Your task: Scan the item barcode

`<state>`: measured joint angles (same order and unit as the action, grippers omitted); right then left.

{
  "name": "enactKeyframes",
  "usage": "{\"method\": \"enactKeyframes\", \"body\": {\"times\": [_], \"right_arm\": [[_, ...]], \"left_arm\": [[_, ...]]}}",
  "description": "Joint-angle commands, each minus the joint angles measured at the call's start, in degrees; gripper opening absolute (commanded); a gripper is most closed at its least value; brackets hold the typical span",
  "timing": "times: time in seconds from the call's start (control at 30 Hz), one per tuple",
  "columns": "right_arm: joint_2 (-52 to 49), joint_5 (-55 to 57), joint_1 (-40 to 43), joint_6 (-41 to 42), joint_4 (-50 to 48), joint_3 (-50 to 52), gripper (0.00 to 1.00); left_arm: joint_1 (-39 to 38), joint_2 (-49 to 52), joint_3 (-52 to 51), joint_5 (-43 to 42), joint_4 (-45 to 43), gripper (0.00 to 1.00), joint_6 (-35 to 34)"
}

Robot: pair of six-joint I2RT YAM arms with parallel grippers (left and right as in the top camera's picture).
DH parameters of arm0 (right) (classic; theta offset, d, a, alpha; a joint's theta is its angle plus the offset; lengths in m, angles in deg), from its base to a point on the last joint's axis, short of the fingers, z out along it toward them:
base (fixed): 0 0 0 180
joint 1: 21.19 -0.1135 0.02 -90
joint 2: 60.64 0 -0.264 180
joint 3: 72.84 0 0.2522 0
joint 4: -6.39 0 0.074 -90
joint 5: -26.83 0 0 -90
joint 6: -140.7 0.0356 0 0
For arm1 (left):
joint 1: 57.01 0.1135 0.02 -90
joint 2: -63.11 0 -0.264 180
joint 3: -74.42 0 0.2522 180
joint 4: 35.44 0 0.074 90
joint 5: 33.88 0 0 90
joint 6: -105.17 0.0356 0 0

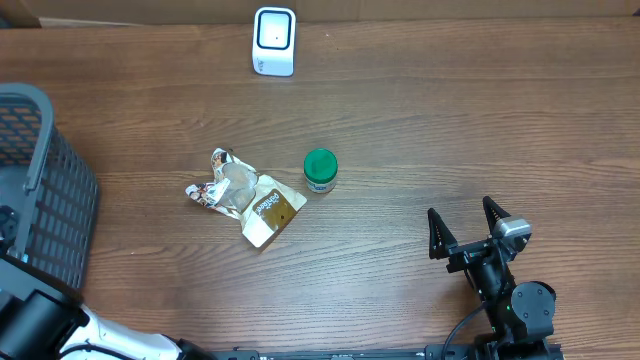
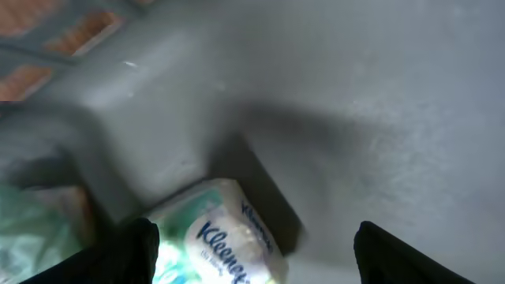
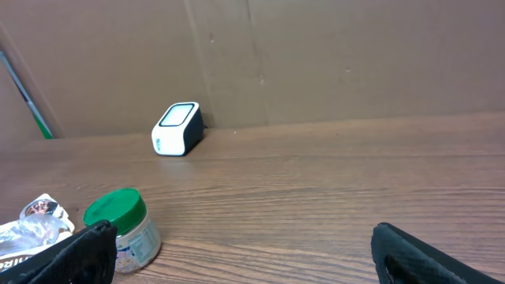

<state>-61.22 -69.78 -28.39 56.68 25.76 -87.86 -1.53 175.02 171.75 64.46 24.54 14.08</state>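
The left wrist view looks down into the grey basket (image 2: pixel 331 95). A white and green Kleenex tissue pack (image 2: pixel 217 237) lies on the basket floor. My left gripper (image 2: pixel 256 241) is open around it: the pack sits close to the left finger, with a wide gap to the right finger. No barcode shows on the pack. The white scanner (image 1: pixel 274 40) stands at the table's far edge and also shows as the scanner (image 3: pixel 175 128) in the right wrist view. My right gripper (image 1: pixel 461 212) rests open and empty near the front right.
A green-lidded jar (image 1: pixel 320 170) and a crumpled foil pouch (image 1: pixel 245 197) lie mid-table. The basket (image 1: pixel 40 170) stands at the left edge. Other green-white packaging (image 2: pixel 31 229) lies in the basket beside the pack.
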Motion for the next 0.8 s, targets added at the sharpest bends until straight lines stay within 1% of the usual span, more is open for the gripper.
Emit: {"method": "enactKeyframes", "body": {"times": [0.0, 0.1, 0.13, 0.17, 0.2, 0.23, 0.33, 0.47, 0.5, 0.53, 0.57, 0.6, 0.63, 0.77], "right_arm": [[0.39, 0.37, 0.2, -0.07, -0.22, 0.2, 1.0], [0.39, 0.37, 0.2, -0.09, -0.22, 0.2, 1.0], [0.39, 0.37, 0.2, -0.07, -0.22, 0.2, 1.0], [0.39, 0.37, 0.2, -0.09, -0.2, 0.2, 1.0], [0.39, 0.37, 0.2, -0.09, -0.22, 0.2, 1.0], [0.39, 0.37, 0.2, -0.07, -0.2, 0.2, 1.0], [0.39, 0.37, 0.2, -0.07, -0.22, 0.2, 1.0], [0.39, 0.37, 0.2, -0.09, -0.22, 0.2, 1.0], [0.39, 0.37, 0.2, -0.07, -0.22, 0.2, 1.0], [0.39, 0.35, 0.2, -0.09, -0.22, 0.2, 1.0], [0.39, 0.37, 0.2, -0.09, -0.22, 0.2, 1.0], [0.39, 0.37, 0.2, -0.07, -0.22, 0.2, 1.0], [0.39, 0.37, 0.2, -0.07, -0.22, 0.2, 1.0], [0.39, 0.37, 0.2, -0.09, -0.22, 0.2, 1.0]], "left_arm": [[-0.28, 2.99, -0.57, 0.85, 0.55, 0.82, 4.22], [-0.26, 3.54, -0.61, 0.85, 1.31, 0.82, 4.57], [-0.26, 3.69, -0.61, 0.85, 1.38, 0.8, 4.57], [-0.28, 3.74, -0.61, 0.83, 1.53, 0.77, 4.57], [-0.28, 3.8, -0.61, 0.59, 1.81, 0.66, 4.55], [-0.28, 3.89, -0.76, 0.55, 2.01, 0.63, 4.52], [-0.26, 3.91, -1.75, -1.49, 2.03, 0.57, 4.59], [-0.24, 3.91, -3.89, -1.99, 1.92, 0.56, 4.59], [-0.24, 3.91, -4.28, -1.99, 1.9, 0.5, 4.57], [-0.24, 3.91, -4.57, -2.01, 1.9, 0.41, 4.57], [-0.24, 3.91, -4.7, -1.99, 1.95, 0.28, 4.57], [-0.24, 3.91, -4.72, -2.05, 1.99, 0.09, 4.55], [-0.24, 3.89, -4.7, -2.4, 2.25, 0.04, 4.52], [-0.35, 3.74, -3.23, -4.07, 4.15, 0.04, 4.5]]}}
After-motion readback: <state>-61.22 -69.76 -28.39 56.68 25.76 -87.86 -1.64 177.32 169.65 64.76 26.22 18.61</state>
